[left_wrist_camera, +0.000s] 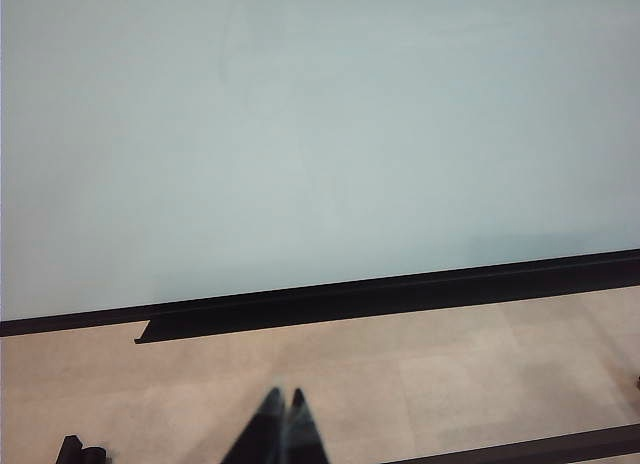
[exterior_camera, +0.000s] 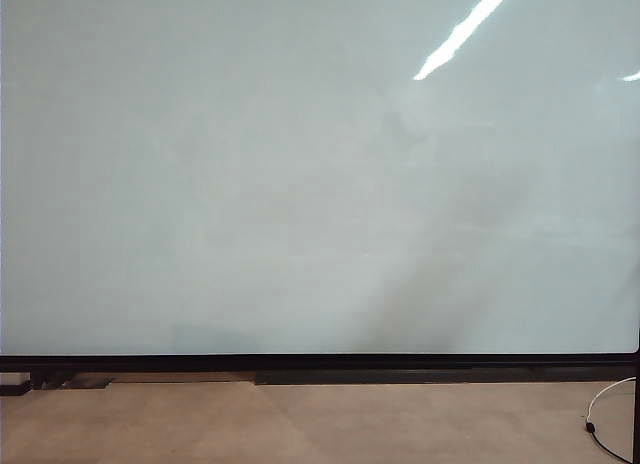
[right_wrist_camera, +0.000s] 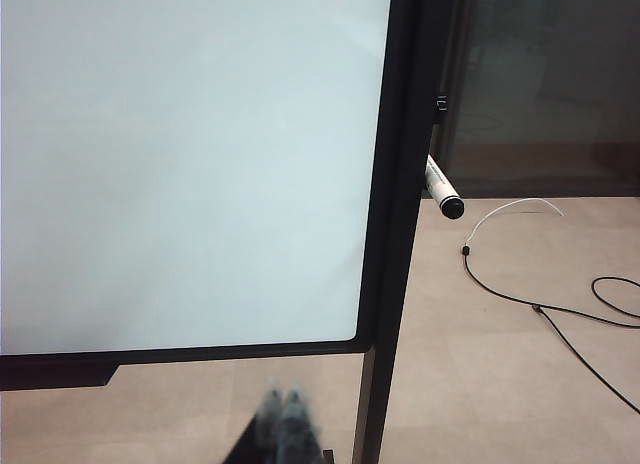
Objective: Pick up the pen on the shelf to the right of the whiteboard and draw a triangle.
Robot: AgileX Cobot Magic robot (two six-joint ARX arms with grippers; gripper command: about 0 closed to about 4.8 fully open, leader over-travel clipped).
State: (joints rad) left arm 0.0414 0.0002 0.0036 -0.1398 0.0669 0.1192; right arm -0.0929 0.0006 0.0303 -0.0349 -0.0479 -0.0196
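Just pen (right_wrist_camera: 441, 192), white, dark-tipped

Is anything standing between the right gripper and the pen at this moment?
Possibly the whiteboard's black side frame. In the right wrist view the pen pokes out from behind the frame's far side, while the right gripper, jaws shut, sits low by the whiteboard. Beyond the frame, nothing visible blocks it.

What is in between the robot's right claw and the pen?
In the right wrist view, the whiteboard's black side frame stands between the shut right gripper and the pen, besides bare floor.
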